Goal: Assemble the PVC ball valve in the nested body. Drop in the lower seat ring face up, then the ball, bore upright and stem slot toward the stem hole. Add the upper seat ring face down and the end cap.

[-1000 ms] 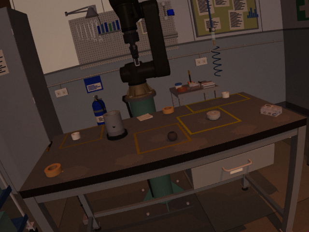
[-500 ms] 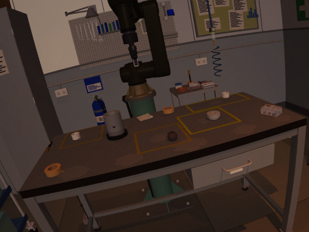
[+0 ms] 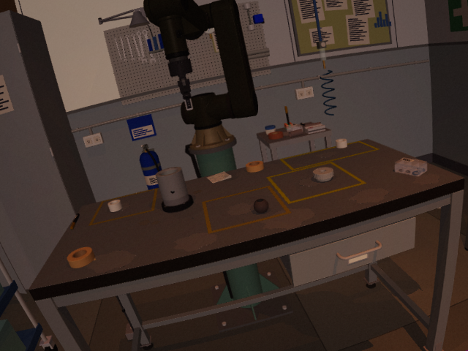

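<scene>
The inside of the grey valve body (image 3: 172, 187) is hidden from this angle; it stands upright on a dark base at the left-centre of the bench, a small hole in its near side. High above and slightly right of it hangs my gripper (image 3: 188, 104), open and empty. A white seat ring (image 3: 114, 205) lies in the left yellow-taped box. The dark ball (image 3: 261, 206) rests in the middle box. The white ribbed end cap (image 3: 323, 174) sits in the right box. Another white ring (image 3: 341, 143) lies at the far right box's edge.
Behind the bench stand the arm's teal pedestal (image 3: 215, 158), a pegboard wall and a small cart (image 3: 295, 136). Orange tape rolls lie at the near left corner (image 3: 80, 257) and far centre (image 3: 254, 166). A white box (image 3: 410, 166) sits at the right edge, a paper note (image 3: 219, 177) near the pedestal.
</scene>
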`<state>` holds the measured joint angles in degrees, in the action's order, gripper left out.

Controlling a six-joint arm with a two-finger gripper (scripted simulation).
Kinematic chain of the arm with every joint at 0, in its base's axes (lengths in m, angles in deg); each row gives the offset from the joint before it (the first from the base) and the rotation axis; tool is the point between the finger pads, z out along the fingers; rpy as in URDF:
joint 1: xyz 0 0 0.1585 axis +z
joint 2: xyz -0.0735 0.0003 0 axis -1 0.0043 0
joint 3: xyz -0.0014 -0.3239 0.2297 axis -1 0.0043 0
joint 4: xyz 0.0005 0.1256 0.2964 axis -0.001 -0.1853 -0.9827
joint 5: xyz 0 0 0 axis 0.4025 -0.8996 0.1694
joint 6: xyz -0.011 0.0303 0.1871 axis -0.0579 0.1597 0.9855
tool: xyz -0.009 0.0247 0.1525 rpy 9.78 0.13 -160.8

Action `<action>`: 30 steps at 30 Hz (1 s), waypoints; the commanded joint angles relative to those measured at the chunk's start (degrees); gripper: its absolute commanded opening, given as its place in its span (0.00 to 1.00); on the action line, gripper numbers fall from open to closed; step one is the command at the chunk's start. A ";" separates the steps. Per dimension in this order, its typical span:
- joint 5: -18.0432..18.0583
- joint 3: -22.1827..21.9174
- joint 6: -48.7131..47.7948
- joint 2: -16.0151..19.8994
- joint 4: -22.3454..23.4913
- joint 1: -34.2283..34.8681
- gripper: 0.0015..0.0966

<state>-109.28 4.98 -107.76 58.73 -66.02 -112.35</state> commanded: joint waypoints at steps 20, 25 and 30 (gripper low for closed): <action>8.54 1.32 -23.59 7.14 0.00 -23.62 0.72; 10.13 -0.80 -28.47 10.84 0.00 -28.48 0.72; 11.14 -3.70 -32.41 14.74 0.00 -32.41 0.72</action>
<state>-98.10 1.30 -140.29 73.62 -66.02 -144.91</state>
